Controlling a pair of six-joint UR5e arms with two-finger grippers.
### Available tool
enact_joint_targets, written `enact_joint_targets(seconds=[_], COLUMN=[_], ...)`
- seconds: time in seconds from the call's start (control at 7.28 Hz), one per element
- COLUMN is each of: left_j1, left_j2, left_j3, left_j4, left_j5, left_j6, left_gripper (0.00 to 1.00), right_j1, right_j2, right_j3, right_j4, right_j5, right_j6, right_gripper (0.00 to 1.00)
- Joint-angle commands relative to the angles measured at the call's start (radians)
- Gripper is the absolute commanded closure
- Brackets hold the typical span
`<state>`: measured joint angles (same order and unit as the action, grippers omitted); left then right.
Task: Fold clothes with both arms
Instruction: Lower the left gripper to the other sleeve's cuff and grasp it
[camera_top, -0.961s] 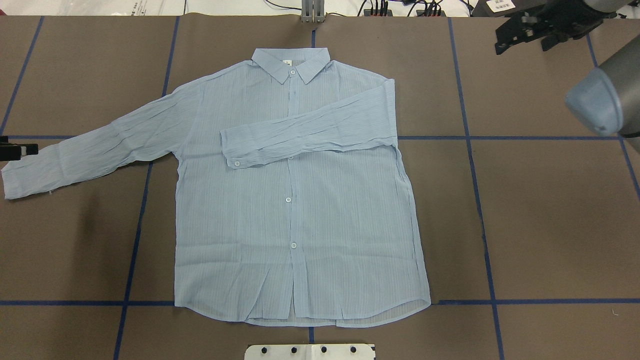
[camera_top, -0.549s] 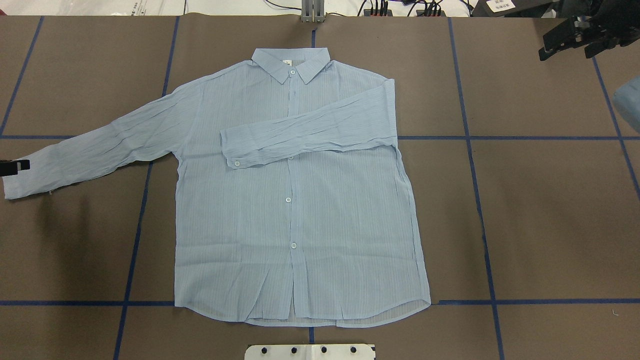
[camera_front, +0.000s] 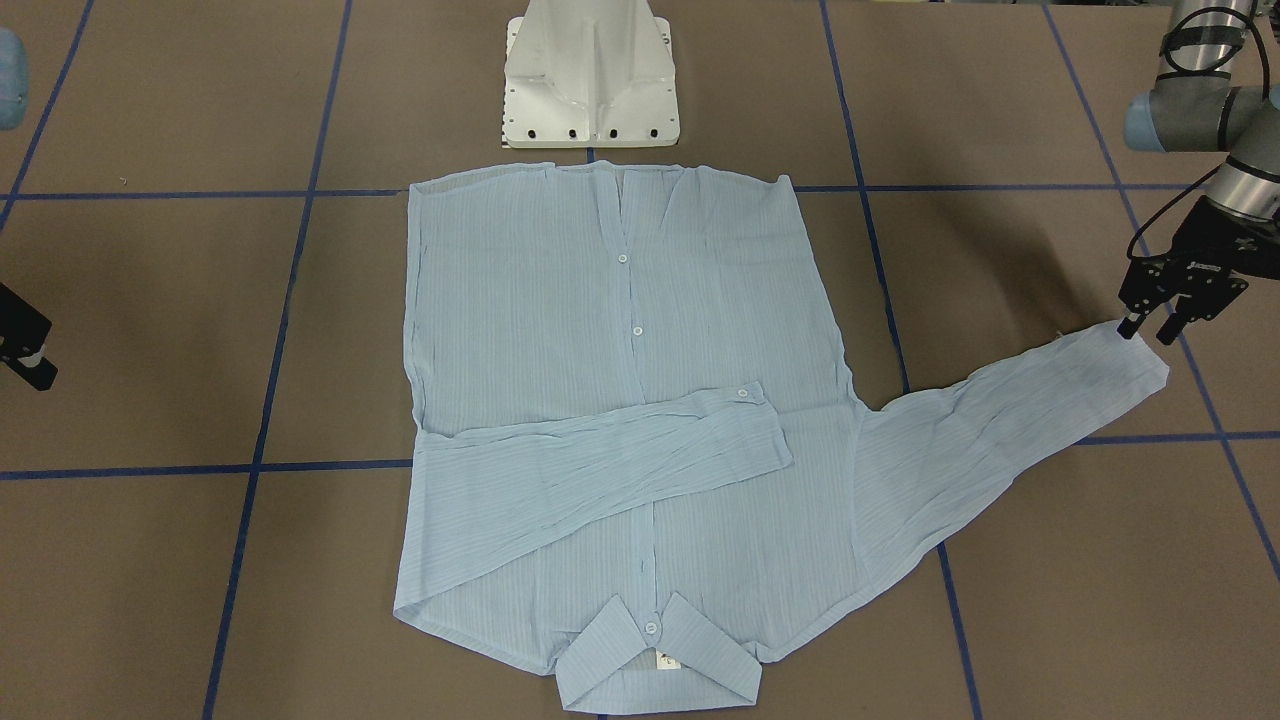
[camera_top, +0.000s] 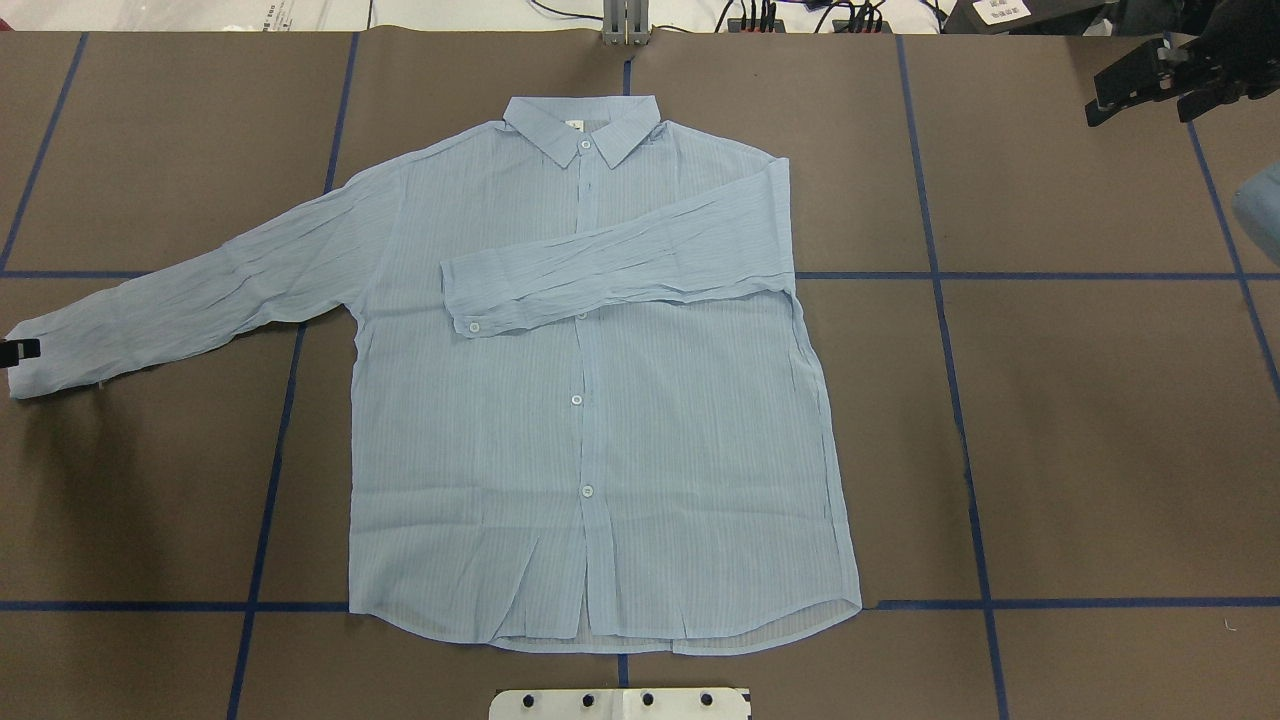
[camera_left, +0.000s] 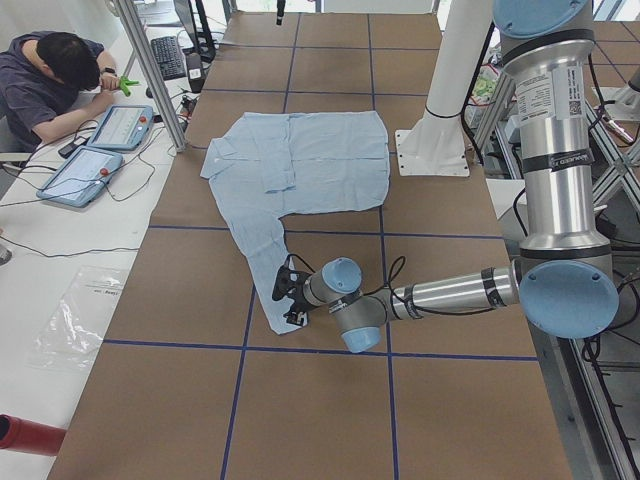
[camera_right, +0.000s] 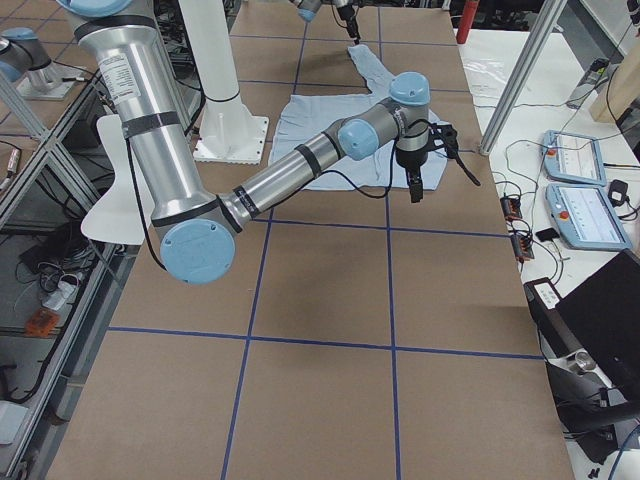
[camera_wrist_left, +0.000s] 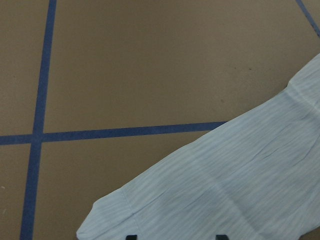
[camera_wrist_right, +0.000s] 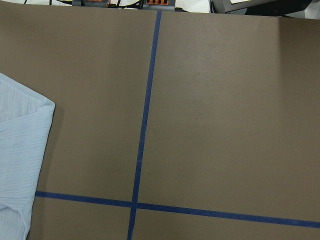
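The light blue striped shirt (camera_top: 590, 400) lies flat, front up, collar at the far side. Its right sleeve (camera_top: 620, 265) is folded across the chest. Its left sleeve (camera_top: 200, 290) stretches out flat to the left. My left gripper (camera_front: 1147, 333) is open, low over the cuff (camera_front: 1130, 365) of that sleeve, one finger at the cuff's edge; only its tip (camera_top: 15, 350) shows overhead. In the left wrist view the cuff (camera_wrist_left: 210, 200) lies just ahead of the spread fingertips (camera_wrist_left: 131, 236). My right gripper (camera_top: 1135, 90) is open and empty, raised over the far right corner, away from the shirt.
The white pedestal base (camera_front: 590, 80) stands at the near edge behind the shirt's hem. Blue tape lines (camera_top: 960, 400) grid the brown table. A metal post (camera_top: 625, 25) stands at the far edge. An operator (camera_left: 50, 80) sits with tablets beyond that edge.
My left gripper has moved toward me along the left edge, down to the sleeve cuff. My right arm has pulled away to the right, toward the far right corner.
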<state>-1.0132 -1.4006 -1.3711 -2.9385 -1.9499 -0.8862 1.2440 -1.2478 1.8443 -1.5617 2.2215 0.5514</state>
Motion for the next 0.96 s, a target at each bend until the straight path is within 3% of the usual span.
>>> enact_joint_targets(seconds=[0.0,0.82], left_j1=[0.015,0.062], left_j2=[0.002,0.031], left_j3=[0.010,0.023], left_j4=[-0.001,-0.025], left_j5=[-0.004,-0.009], left_j6=[0.007,0.021], left_gripper=[0.38,0.38], right_j1=[0.000,0.000], right_j2=[-0.015,-0.022], right_j3=[-0.007,-0.007], right_j4=[0.026,0.026], right_j5=[0.000,-0.002], right_j6=[0.001,0.001], right_gripper=[0.00,0.00])
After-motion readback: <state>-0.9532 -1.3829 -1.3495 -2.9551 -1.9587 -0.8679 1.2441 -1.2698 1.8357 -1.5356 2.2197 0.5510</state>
